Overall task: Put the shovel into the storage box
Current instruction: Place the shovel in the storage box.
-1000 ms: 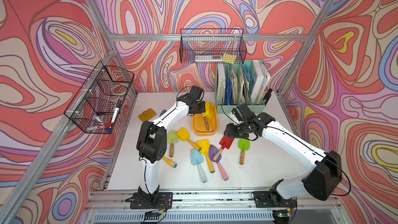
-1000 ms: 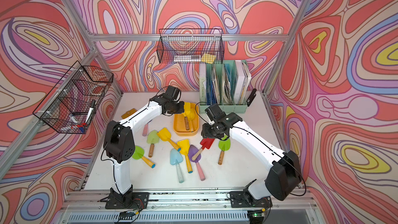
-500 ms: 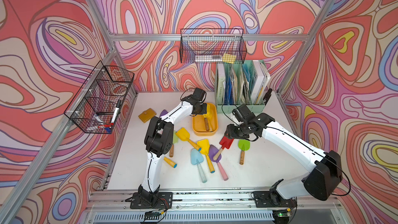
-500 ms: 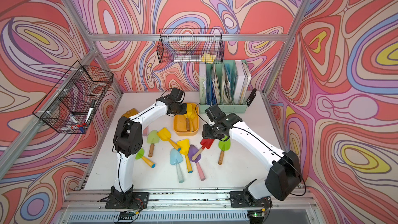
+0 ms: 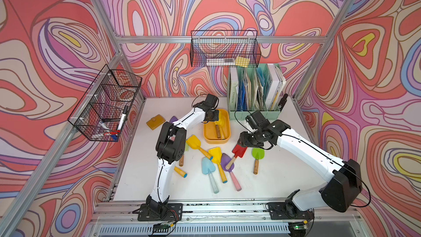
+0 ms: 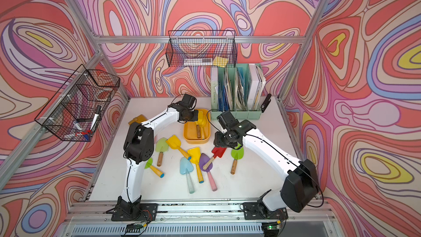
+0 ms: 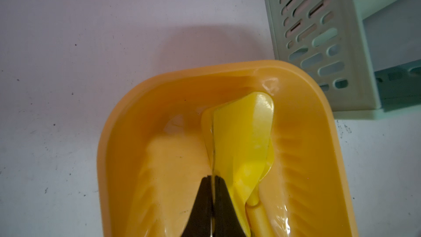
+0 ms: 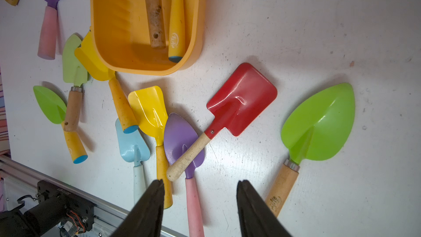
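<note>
Over the storage box (image 7: 109,147), only the left wrist view shows the left gripper (image 7: 213,180) pinched tight on the thin blade edge of the yellow shovel (image 7: 243,137), which sits tilted inside the tub near the mint file organizer (image 7: 319,30); both top views hide that grip. The right wrist view and both top views show a yellow-handled shovel (image 8: 155,14) lying alongside in the box. The left arm stretches far forward, elbow raised. The right gripper (image 8: 201,182) hangs spread and empty over the red shovel (image 8: 245,99) on the table (image 8: 319,19)
</note>
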Motion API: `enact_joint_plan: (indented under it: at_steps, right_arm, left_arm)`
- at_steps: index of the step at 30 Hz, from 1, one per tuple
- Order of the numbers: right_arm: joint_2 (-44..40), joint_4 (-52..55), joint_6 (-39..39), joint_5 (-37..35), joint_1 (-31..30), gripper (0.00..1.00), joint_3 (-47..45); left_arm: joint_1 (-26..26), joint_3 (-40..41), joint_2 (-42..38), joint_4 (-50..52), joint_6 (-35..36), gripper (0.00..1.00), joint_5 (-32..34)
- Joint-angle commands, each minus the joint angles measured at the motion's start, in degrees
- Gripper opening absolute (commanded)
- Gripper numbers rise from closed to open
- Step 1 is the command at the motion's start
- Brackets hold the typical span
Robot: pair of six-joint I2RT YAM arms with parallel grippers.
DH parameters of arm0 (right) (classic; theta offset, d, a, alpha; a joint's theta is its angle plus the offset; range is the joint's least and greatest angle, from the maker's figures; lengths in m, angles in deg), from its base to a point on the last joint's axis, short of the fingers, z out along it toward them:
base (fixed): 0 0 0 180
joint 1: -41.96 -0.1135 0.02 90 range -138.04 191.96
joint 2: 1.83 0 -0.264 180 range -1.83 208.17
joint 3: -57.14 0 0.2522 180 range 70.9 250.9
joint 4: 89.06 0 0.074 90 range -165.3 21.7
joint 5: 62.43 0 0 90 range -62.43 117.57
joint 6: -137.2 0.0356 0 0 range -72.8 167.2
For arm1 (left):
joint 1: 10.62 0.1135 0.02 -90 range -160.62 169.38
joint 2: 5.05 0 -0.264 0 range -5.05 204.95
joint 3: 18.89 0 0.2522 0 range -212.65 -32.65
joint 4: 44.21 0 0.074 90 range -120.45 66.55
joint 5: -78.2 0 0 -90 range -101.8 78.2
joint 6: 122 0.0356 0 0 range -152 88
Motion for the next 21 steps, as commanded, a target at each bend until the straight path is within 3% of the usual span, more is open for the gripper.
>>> enact_joint_plan:
  at_steps: [1,21]
  right_arm:
    - [-0.2,0.3,-0.1,-0.5,-0.4,0.53,-0.7]
    - [1.3,0.0,-0.4,0.1,-0.4,0.53,-0.9]
  left_arm:
    - [0.3,-2.0,1.6,-0.8,0.4,0.00,1.1]
    - [0.3,-2.7,5.5,-0.7,-0.9,0.00,-0.6]
